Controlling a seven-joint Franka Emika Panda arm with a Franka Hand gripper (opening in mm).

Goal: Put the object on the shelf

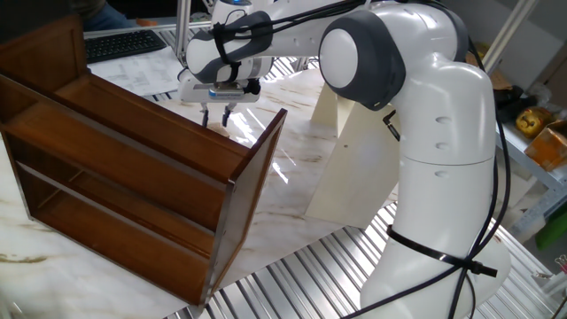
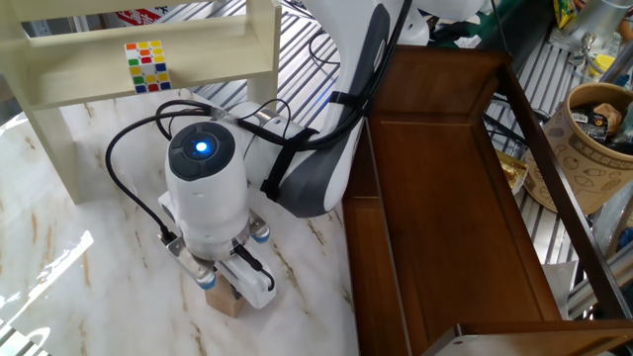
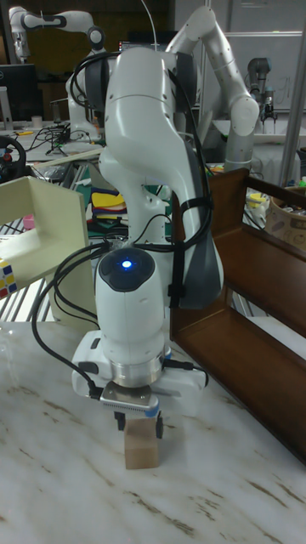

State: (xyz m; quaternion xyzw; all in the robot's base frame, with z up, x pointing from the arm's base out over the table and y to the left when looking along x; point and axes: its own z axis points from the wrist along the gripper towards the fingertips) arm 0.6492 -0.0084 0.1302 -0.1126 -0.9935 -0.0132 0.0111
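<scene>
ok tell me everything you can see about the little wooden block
The block is plain light tan wood, roughly cubic and unmarked. It stands flat on the white marbled table, left of the dark shelf. The gripper is directly over it with fingers spread at its top; whether they touch it cannot be told.

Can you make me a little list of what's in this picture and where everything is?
block: wooden block standing on the marble table
gripper: gripper right over the block's top, fingers apart
shelf: brown shelf beside the arm; the block is not on it yet
other things: Rubik's cube sitting in the cream cabinet
</scene>
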